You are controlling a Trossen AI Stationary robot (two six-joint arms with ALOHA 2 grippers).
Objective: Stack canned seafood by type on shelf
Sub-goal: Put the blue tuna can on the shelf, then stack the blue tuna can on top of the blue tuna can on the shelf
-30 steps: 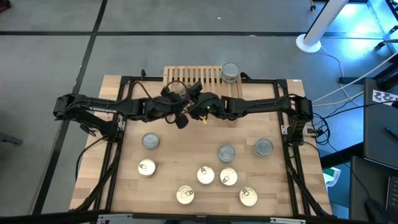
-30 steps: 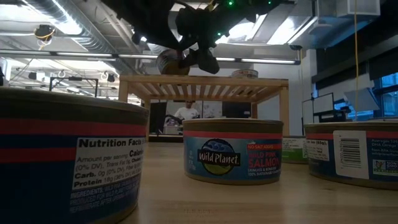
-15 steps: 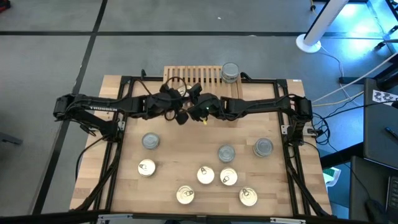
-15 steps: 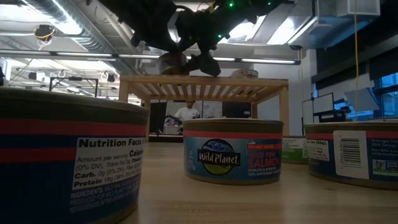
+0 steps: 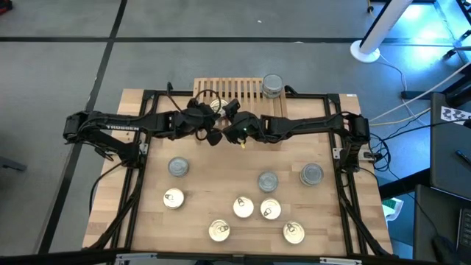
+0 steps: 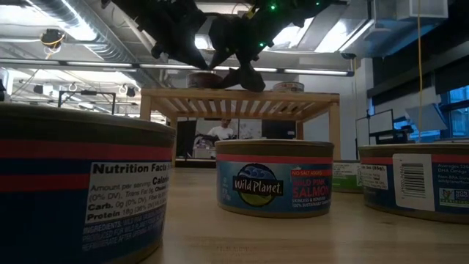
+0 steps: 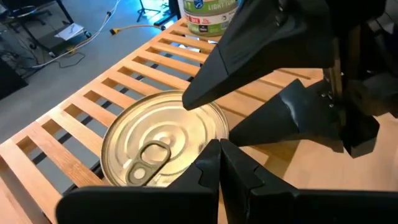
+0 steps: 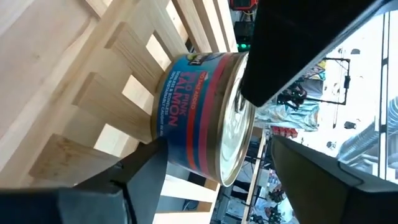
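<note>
I have both arms meeting over the shelf at the far edge of the worktop. The right gripper sits with its fingers spread wide on either side of a gold-lidded salmon can; through the right wrist view I see the can resting flat on the shelf slats, the fingers flanking it, and I cannot tell whether they touch its sides. The left gripper hangs just beside it with its fingers pressed fully together, holding nothing, their tips right above the near rim of that same can, whose pull-tab lid I see from the left wrist.

At the shelf's right end stands a silver-lidded can, upright on the slats.

The rest of the cans sit on the worktop nearer the front edge: a silver-lidded one toward the left, a gold-lidded one just in front of it, two silver-lidded cans and toward the right, a pair of gold lids and close together in the middle, and two more gold lids and closest to the front edge.

From the low camera a Wild Planet pink salmon can stands in front of the shelf.
</note>
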